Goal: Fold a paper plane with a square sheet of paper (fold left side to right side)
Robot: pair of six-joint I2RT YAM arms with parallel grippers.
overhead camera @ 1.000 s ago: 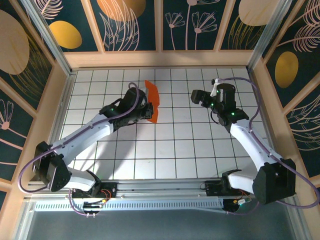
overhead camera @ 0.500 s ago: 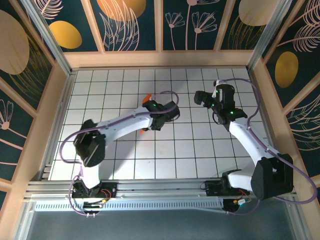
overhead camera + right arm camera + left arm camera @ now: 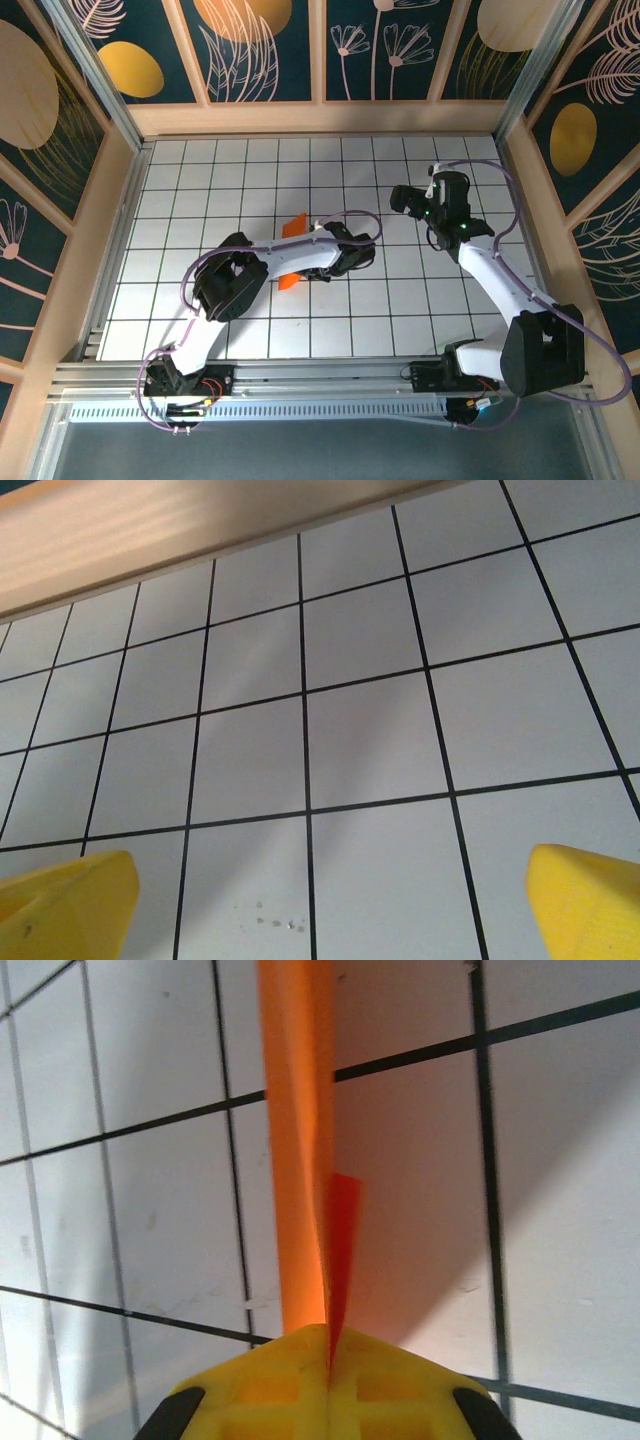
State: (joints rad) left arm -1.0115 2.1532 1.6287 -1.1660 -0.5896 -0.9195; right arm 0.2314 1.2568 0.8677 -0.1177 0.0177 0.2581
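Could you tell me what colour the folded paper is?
The paper is bright orange; left wrist view.

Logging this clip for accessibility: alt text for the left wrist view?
The left gripper, yellow-fingered, is shut on a narrow, creased, bright orange paper plane that runs up the frame, with a white, black-gridded table behind it.

White gridded table (image 3: 400,300) enclosed by dark floral panels (image 3: 390,45).

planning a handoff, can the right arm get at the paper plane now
Probably not cleanly: the left arm lies across the paper plane, which the left end effector pinches; the right end effector is open.
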